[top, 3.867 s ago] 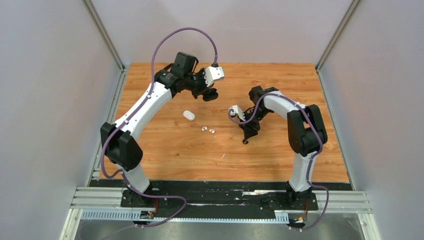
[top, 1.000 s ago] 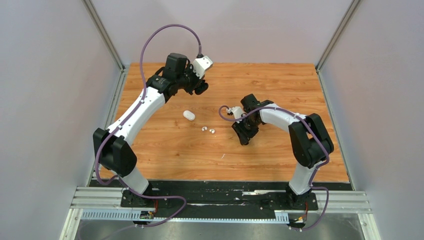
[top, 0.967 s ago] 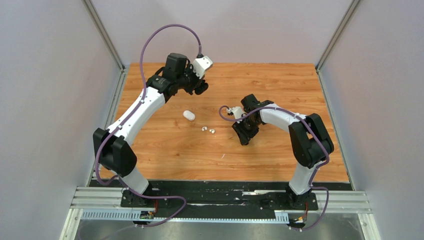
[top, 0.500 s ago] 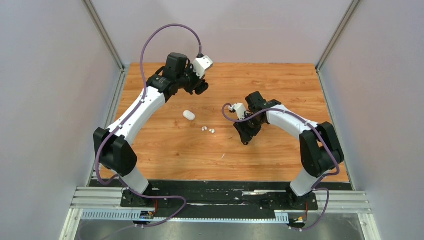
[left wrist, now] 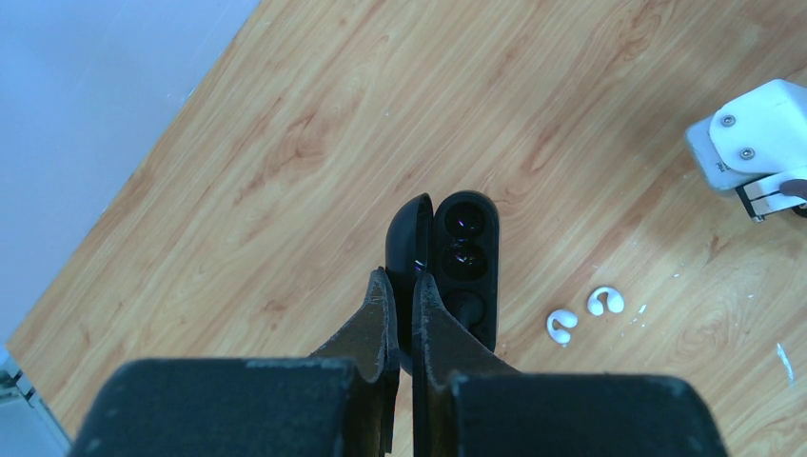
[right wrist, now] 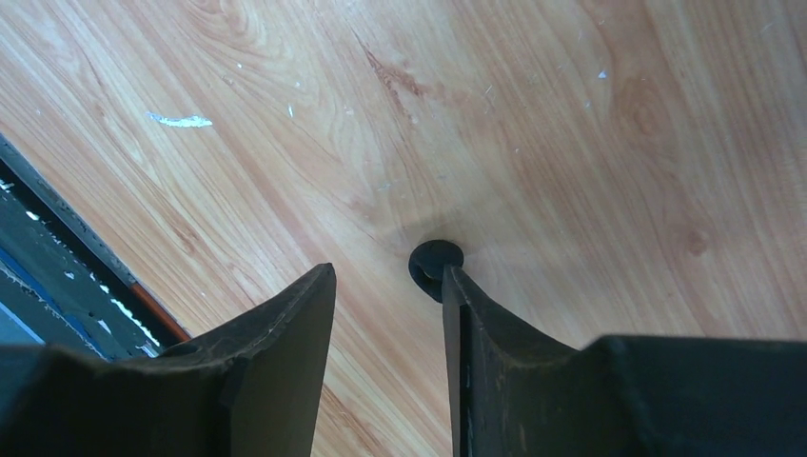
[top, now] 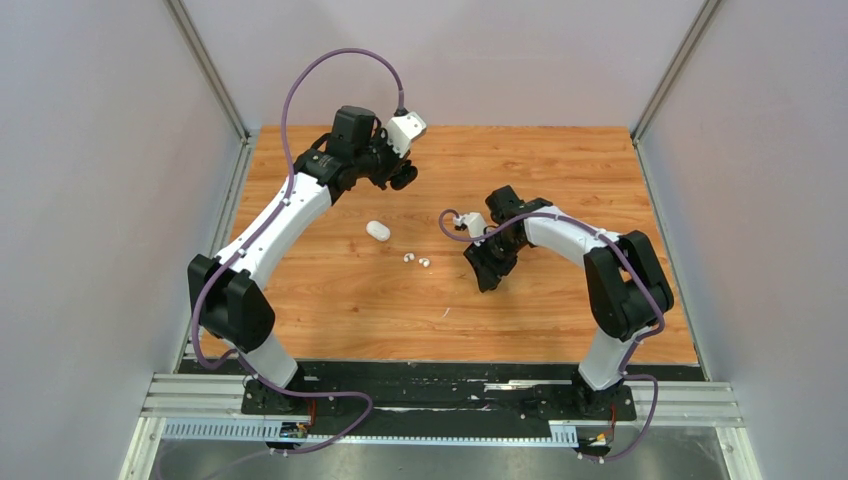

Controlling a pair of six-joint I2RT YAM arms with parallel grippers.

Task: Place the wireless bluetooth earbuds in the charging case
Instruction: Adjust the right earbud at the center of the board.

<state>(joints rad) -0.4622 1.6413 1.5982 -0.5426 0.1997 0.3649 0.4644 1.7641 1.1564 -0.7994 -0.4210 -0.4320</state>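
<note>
My left gripper (top: 402, 177) (left wrist: 404, 286) is shut on the raised lid of an open black charging case (left wrist: 463, 262) and holds it above the table at the back left. Its dark sockets face the camera; I cannot tell what sits in them. Two white earbuds (top: 408, 257) (top: 424, 263) lie on the wood and also show in the left wrist view (left wrist: 561, 326) (left wrist: 605, 301). My right gripper (top: 487, 275) (right wrist: 388, 276) is open, low over the table. One black earbud (right wrist: 433, 264) lies at its right fingertip (right wrist: 449, 286), partly inside the gap. I see no other black bud.
A closed white oval case (top: 377, 231) lies left of the white earbuds. Grey walls with metal posts stand around the wooden table (top: 560, 170). A black rail (top: 440, 375) runs along the near edge, also in the right wrist view (right wrist: 57, 257).
The left arm has drawn back to the left with the black case and then held still. The right gripper stayed low over the black earbud and shifted slightly back and forth.
</note>
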